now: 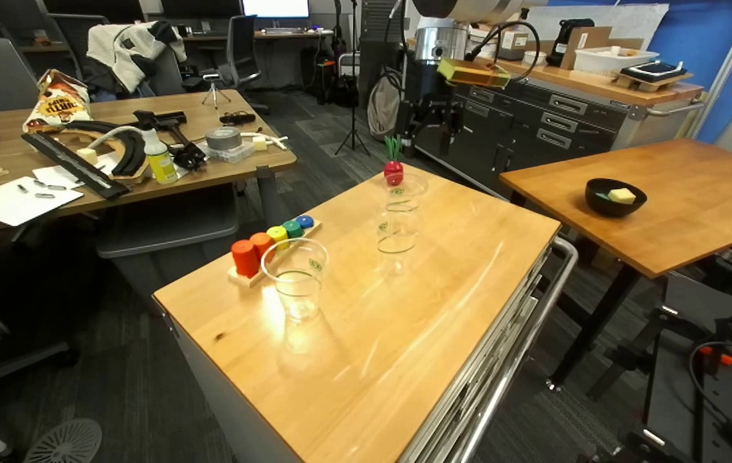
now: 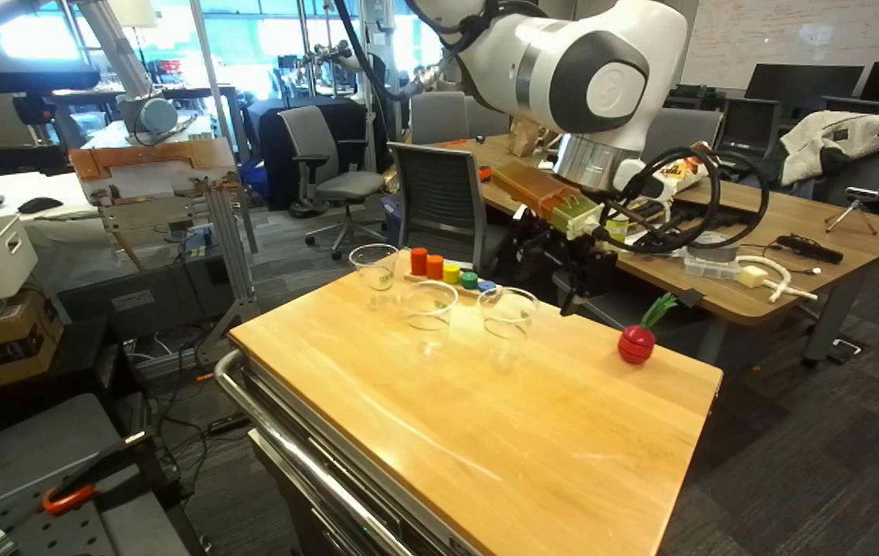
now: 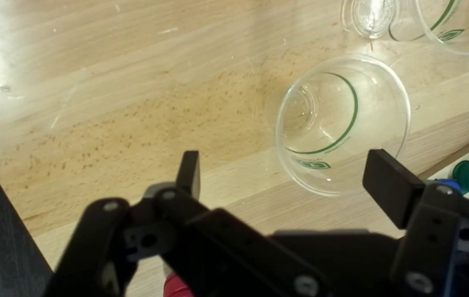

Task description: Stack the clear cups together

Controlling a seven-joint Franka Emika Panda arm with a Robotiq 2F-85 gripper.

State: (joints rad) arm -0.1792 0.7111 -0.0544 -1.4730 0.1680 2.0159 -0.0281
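Under the pale rack (image 1: 253,280), the desk (image 2: 563,432) was streaky honey-brown. The rack's cylinders (image 1: 278,236) ran red, orange, yellow, green, blue. Near it, clear cups (image 2: 375,270) (image 2: 429,313) (image 2: 507,324) bore green rings and logos; well apart from it stood a red, green-topped radish (image 2: 636,344). The end effector (image 3: 288,177) was black.

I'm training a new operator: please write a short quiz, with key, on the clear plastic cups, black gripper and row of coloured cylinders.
1. Count: how many clear round plastic cups stand on the light wooden worktop?
2. Fill in: in the wrist view, the black two-fingered gripper is ____ (open/shut).
3. Choose: in the row of coloured cylinders, which colour is farthest from the tall red cylinder: a) yellow, b) blue, c) green?

Key: 1 three; 2 open; 3 b, the blue cylinder.
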